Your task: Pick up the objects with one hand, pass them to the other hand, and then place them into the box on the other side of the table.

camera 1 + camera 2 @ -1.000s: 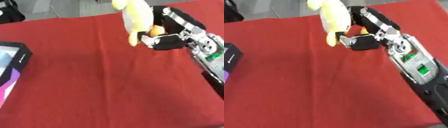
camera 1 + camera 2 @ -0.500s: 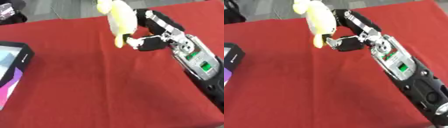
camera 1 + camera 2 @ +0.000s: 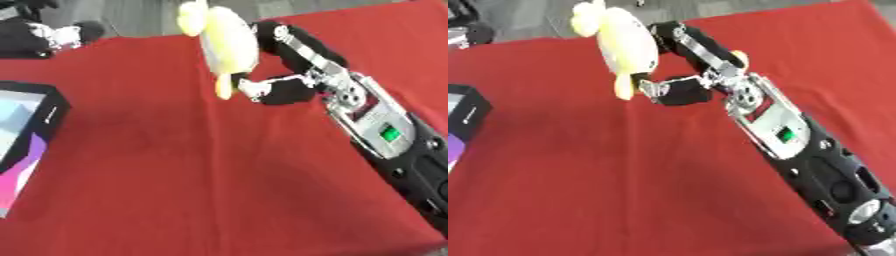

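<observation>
A pale yellow soft toy (image 3: 226,46) hangs above the red tablecloth (image 3: 175,175) at the back middle. My right hand (image 3: 289,90) is shut on it, fingers curled round its right side and the thumb under it. The right forearm runs off toward the lower right corner. A black box (image 3: 31,135) with a white and pale blue inside, and purple and pink on its outer side, stands at the left edge. My left hand (image 3: 48,37), black and silver, shows at the upper left corner, beyond the cloth's far edge; its fingers are blurred.
The red cloth's far edge (image 3: 131,42) runs just behind the toy, with grey floor beyond it. The cloth lies bare between the box and my right forearm (image 3: 385,135).
My right hand has carried the yellow toy to the left, toward the table's middle. The left hand has come into view at the upper left corner. The box has not moved.
</observation>
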